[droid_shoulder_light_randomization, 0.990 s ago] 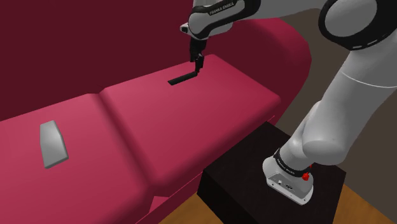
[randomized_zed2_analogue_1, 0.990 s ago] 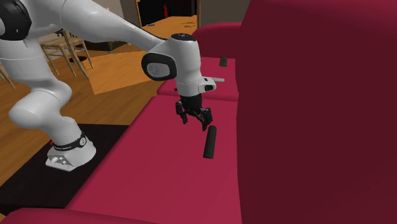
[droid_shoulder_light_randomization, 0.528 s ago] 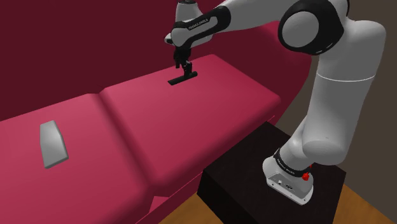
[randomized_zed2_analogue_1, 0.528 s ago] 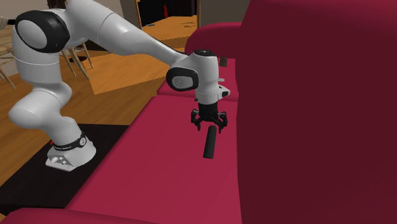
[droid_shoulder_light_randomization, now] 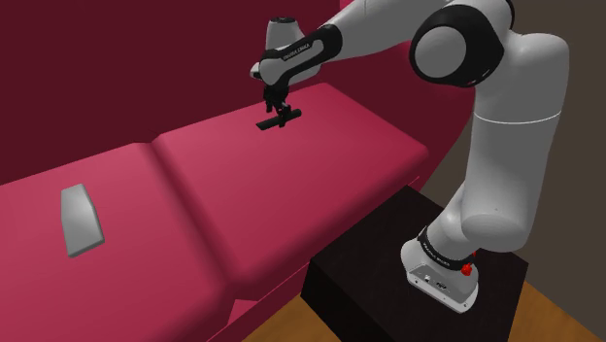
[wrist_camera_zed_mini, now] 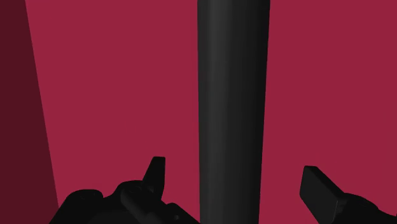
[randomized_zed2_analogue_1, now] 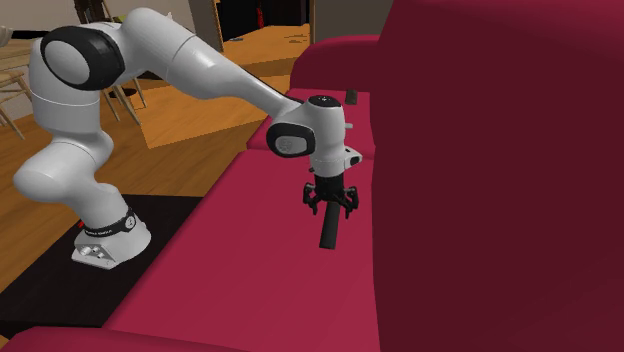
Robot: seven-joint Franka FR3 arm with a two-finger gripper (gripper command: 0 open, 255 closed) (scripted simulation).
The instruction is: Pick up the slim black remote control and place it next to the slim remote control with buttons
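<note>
The slim black remote (randomized_zed2_analogue_1: 329, 228) lies flat on the red sofa seat close to the backrest; it appears as a thin dark bar (droid_shoulder_light_randomization: 276, 123) in the shoulder view. My gripper (randomized_zed2_analogue_1: 330, 208) hangs just over its middle, fingers open and straddling it. In the wrist view the remote (wrist_camera_zed_mini: 232, 108) runs as a long black bar between the two spread fingertips (wrist_camera_zed_mini: 154, 170), which stand clear of its sides. My gripper (wrist_camera_zed_mini: 236, 184) holds nothing. A grey slim remote (droid_shoulder_light_randomization: 81, 220) lies on the sofa cushion at the shoulder view's far left.
The red sofa (droid_shoulder_light_randomization: 291, 194) has a tall backrest (randomized_zed2_analogue_1: 500, 170) right beside the black remote and a curved armrest (droid_shoulder_light_randomization: 447, 87). My stand is a dark box (droid_shoulder_light_randomization: 408, 282) in front of the sofa. Wooden chairs (randomized_zed2_analogue_1: 100, 80) stand on the wood floor behind the arm.
The gripper has swung over the black remote and come down over its middle. The fingers stayed open; neither remote has moved.
</note>
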